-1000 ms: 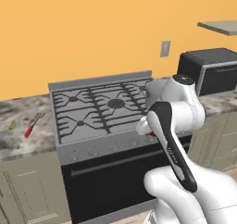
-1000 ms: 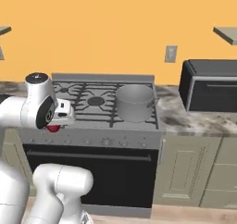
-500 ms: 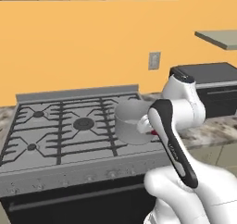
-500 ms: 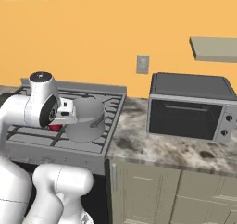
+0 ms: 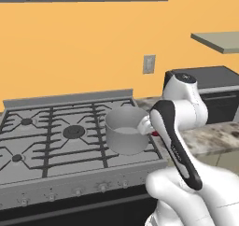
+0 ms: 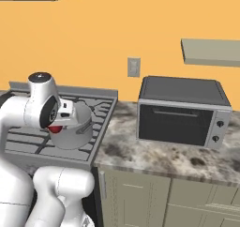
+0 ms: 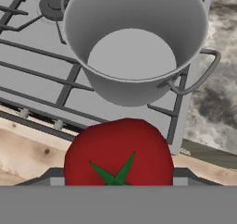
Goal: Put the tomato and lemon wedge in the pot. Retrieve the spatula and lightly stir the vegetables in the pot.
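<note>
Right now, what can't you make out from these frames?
- Gripper fingertips: hand view, the tomato covers them; grip unconfirmed.
- Tomato in base views: a red sliver beside the pot, the arm hides the rest.
- Pot's near side handle: left base view, behind the arm.

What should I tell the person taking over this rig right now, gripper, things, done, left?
Gripper: shut on the tomato, held short of the pot.
Pot: on the stove at its right front corner, inside bare.
Done: tomato picked up.
Left: drop the tomato in the pot, fetch the lemon wedge and add it, then get the spatula and stir lightly.
</note>
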